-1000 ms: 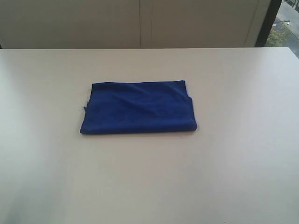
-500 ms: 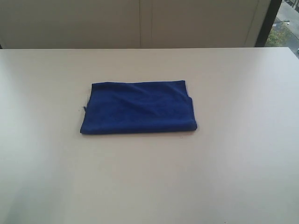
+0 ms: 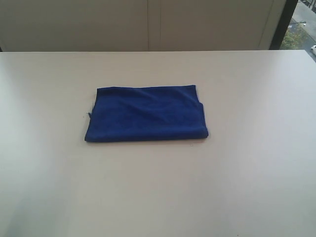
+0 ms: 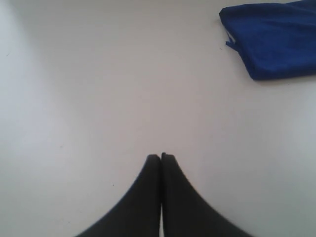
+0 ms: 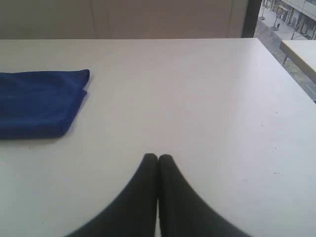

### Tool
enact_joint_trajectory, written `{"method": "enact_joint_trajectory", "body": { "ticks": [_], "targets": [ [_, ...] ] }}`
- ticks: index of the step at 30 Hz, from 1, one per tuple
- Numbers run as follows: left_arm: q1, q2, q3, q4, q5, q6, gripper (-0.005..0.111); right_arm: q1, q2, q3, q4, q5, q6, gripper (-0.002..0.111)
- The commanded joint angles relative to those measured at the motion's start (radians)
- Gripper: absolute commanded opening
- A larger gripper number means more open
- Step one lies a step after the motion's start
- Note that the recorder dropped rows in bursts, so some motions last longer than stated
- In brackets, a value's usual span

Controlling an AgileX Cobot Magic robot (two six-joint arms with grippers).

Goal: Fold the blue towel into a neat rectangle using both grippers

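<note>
The towel (image 3: 146,114) is lying folded in a rectangle mid-table (image 3: 247,187). Both pincers, left (image 4: 161,157) and right (image 5: 158,158), are hovering well apart from it, fingers pressed together, gripping nothing.

The deep royal-blue, soft rectangular cloth towel (image 3: 145,114) lies flat near the middle of the pale worktop (image 3: 247,187). It is folded into a tidy rectangle with its long sides running left to right. At its right end the layers step slightly out of line.

The left gripper (image 4: 161,157) has its 2 black tapered fingers (image 4: 143,197) pressed together, empty, well apart from the towel's corner. The right gripper (image 5: 158,157) is the same, off the towel's other end.
</note>
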Motion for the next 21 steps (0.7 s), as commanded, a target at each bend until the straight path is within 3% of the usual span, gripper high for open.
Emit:
{"method": "enact_joint_trajectory", "body": {
  "ticks": [1,21],
  "targets": [
    [0.002,-0.004,0.005,-0.002,-0.011,0.003,0.0,-0.006,-0.007,0.006,-0.002,-0.009,0.005,0.0],
    [0.002,-0.004,0.005,-0.002,-0.047,0.003,0.0,-0.006,-0.007,0.006,-0.002,-0.009,0.005,0.0]
  ]
}}
